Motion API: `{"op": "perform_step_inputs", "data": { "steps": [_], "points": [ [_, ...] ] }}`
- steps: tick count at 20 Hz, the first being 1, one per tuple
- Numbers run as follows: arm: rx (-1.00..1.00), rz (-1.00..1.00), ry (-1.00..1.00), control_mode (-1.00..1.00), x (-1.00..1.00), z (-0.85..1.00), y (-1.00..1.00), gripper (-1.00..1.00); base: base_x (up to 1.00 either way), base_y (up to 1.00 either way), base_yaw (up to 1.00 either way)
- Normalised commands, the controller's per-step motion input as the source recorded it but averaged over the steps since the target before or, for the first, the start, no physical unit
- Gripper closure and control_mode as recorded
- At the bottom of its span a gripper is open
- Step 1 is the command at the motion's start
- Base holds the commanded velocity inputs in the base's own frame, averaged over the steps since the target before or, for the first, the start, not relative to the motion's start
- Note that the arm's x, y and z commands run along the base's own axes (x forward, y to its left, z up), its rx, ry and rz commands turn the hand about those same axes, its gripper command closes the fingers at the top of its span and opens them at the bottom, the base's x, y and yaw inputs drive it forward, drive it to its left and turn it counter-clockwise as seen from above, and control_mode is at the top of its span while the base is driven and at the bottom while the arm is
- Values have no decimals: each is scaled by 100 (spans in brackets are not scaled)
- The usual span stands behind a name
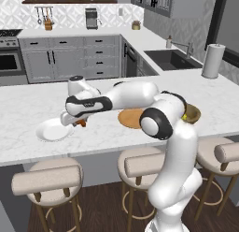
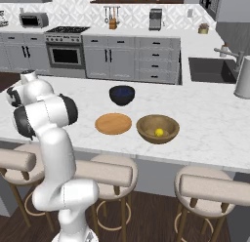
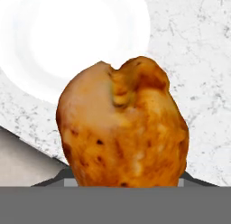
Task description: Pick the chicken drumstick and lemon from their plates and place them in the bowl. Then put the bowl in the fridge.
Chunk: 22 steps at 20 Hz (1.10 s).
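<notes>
**Drumstick off the plate, a long carry ahead**

The gripper (image 1: 78, 123) hangs just above the counter (image 1: 28, 105) at the right edge of the white plate (image 1: 52, 132), and it is closed on the drumstick (image 3: 122, 126). In the hand view the meat sits right up against the camera between the finger tips, with the bare plate (image 3: 67, 33) lying below and behind it. From the left base view a bit of orange-brown shows under the hand.

The lemon (image 2: 159, 132) already lies in the wooden bowl (image 2: 157, 129), which stands at the near edge of the counter, just beside the wooden plate (image 2: 113, 123). A dark bowl (image 2: 121, 95) sits farther back, near that disc.

The worry, as I see it, is the carry. The drumstick is rounded and looks glossy, and I cannot tell how much of it the fingers really have; a quick swing could let it twist or slip out onto the marble. The path to the wooden bowl passes over the wooden plate, so a low carry might clip it. And a drop from too high could bounce the meat off the rim or knock the lemon about.
</notes>
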Motion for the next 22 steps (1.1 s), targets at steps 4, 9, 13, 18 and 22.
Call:
{"op": "perform_step_inputs", "data": {
  "steps": [4,9,13,18,22],
  "points": [
    [0,0,5,-100,-8,78,-100,100,0,0,0],
    [0,-2,3,-100,3,59,-100,100,0,0,0],
    [-5,0,6,-100,6,36,-100,100,0,0,0],
    [-5,0,1,-100,0,7,-100,100,0,0,0],
    [-2,-1,3,-100,0,0,-100,100,0,0,0]
  ]
}}
